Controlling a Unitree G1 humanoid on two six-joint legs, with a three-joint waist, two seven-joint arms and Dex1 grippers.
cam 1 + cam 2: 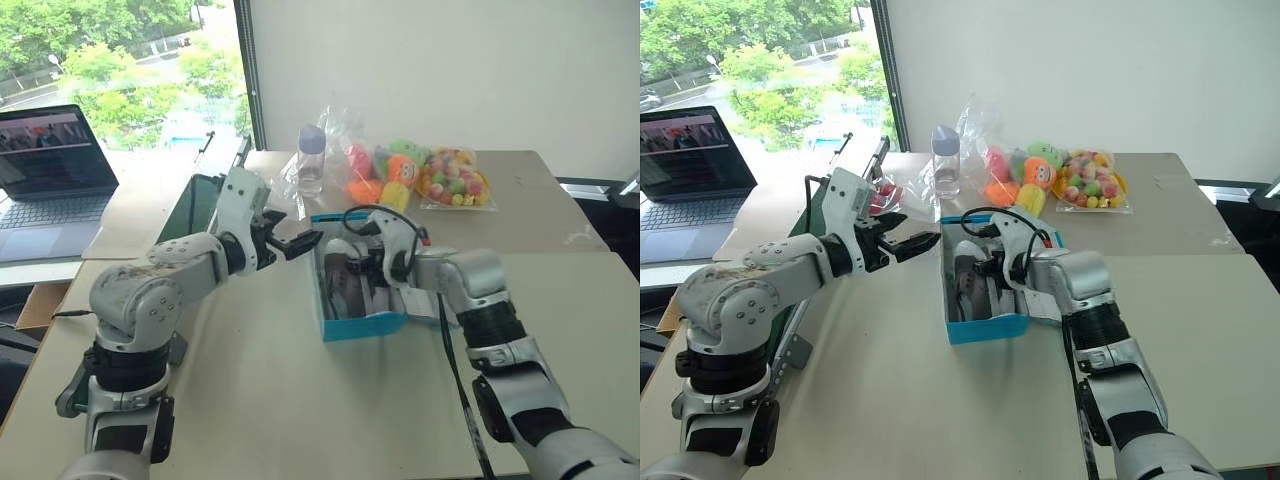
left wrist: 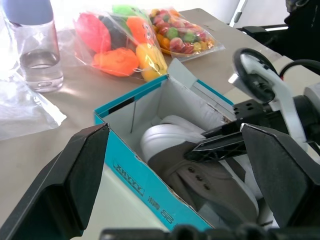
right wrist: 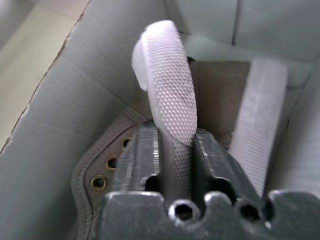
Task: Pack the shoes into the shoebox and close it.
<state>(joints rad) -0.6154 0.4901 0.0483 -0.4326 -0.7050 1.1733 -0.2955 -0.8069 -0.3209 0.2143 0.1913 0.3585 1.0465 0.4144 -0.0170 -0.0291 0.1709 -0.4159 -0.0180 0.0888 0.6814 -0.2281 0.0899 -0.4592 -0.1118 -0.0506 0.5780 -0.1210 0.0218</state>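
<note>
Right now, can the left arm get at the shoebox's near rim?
Probably yes: the left tool hovers open beside the shoebox, nothing between them; the right tool is inside, on a shoe.

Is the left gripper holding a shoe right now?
No. The left gripper hangs open and empty beside the shoebox, while the shoes lie inside the box.

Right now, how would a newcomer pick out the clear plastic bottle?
Start at the open bright blue cardboard shoebox mid-table, then look beyond it toward the window. The clear plastic bottle stands upright beside the bagged colourful plush toys; it alone is transparent, with a lavender cap.
</note>
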